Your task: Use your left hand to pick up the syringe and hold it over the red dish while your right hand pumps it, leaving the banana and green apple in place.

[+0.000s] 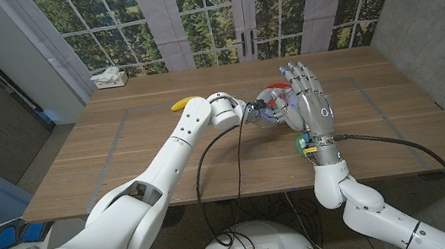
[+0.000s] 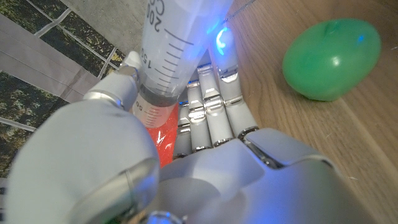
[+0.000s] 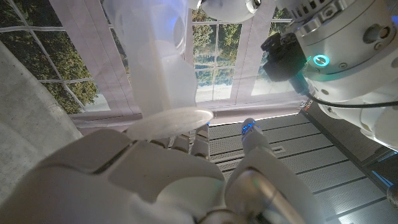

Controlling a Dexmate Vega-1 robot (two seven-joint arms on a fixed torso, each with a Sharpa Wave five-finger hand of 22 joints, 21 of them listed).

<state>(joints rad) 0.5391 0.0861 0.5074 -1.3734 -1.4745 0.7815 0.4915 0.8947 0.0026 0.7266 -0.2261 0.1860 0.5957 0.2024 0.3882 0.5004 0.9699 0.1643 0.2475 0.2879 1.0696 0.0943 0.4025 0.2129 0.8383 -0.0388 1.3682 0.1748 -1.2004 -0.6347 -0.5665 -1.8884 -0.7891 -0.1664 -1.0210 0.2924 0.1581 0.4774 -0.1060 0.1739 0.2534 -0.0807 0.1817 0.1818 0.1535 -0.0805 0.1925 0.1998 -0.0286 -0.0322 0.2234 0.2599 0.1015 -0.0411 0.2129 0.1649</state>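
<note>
Figure: syringe held over the dish, mid-table. In the head view we see the left hand reaching in from the left and meeting the right hand above the red dish, which is largely hidden behind them; the banana lies on the table just behind the left forearm. In the left wrist view the left hand is clamped around the barrel of the syringe, graduation marks visible, with red showing below it and the green apple resting apart on the wood. In the right wrist view the right hand sits beneath the flat plunger flange of the syringe; we judge it to be pressing there, fingers apart, gripping nothing. We judge the syringe light, stiff and smooth-walled, so liable to slip or twist under axial load; the barrel is best held firmly near its middle, and the push kept square on the flange.
</note>
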